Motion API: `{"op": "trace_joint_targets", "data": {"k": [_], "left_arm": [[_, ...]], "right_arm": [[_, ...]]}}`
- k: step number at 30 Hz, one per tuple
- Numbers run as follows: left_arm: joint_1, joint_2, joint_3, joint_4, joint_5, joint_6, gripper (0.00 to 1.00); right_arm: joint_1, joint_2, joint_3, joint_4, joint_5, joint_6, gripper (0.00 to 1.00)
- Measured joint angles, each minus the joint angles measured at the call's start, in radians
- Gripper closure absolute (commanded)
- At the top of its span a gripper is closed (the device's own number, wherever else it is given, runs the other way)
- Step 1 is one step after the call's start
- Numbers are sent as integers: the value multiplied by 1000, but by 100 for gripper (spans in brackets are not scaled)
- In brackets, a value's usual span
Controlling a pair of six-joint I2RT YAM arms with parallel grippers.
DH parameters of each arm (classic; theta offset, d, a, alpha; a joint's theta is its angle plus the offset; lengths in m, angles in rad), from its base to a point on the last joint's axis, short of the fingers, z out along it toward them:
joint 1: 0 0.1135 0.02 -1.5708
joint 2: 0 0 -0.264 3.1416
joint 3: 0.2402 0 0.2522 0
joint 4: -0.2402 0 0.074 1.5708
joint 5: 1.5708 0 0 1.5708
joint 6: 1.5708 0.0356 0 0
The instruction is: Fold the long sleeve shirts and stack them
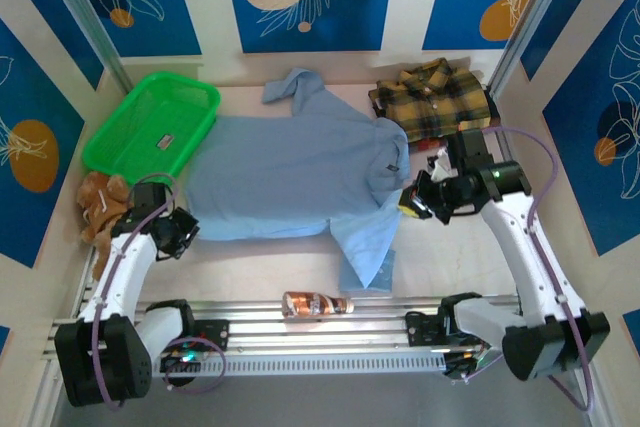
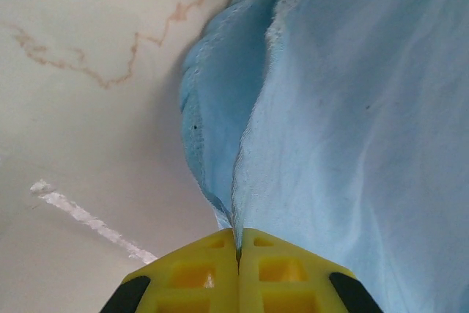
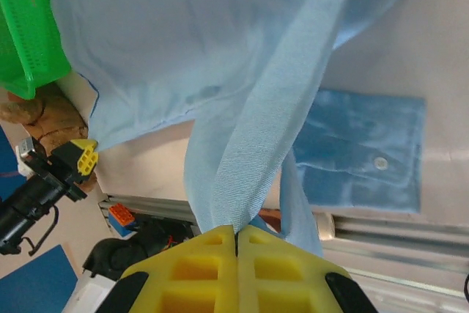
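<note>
Left claw (image 2: pixel 238 243) and right claw (image 3: pixel 236 234) each clamp the blue shirt (image 1: pixel 290 172) beside the green basket (image 1: pixel 118 122).

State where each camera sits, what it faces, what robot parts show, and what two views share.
Top external: above, behind the robot, looking down on left arm, right arm, light blue shirt, plaid shirt.
Left wrist: past the left tool, shut on the blue shirt's edge, toward the table.
Right wrist: past the right tool, shut on its sleeve.
Shared: both wrist views show that shirt.
</note>
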Motion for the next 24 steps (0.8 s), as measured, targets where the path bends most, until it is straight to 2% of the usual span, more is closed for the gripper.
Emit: {"op": "trace_joint_targets", "data": {"k": [6,10,13,17,19,20,21,23,24], "left_arm": [[0,65,44,-8,0,30,100],[0,67,47,-21,0,52,100],[0,36,14,-23,-3,55,100],[0,-18,-68,-41,-12,46,98],[0,-18,-89,-56,-20,43,95],[0,-15,-94,-64,-25,43,87],[0,-11,-94,-71,-31,41,72],[0,-6,-94,-74,-44,39,49],[0,-5,-93,-78,-48,35,43]], "right_arm": [[-51,166,75,10,-16,-67,100],[-59,177,71,-20,-16,-102,100],[-64,95,-45,-34,-11,-100,100],[-68,-43,-282,-100,1,-44,100],[-68,-86,-354,-133,21,-12,86],[-68,-104,-375,-151,35,5,72],[-68,-116,-381,-164,49,18,58],[-69,-126,-367,-174,75,33,50],[-71,-119,-338,-180,93,34,48]]}}
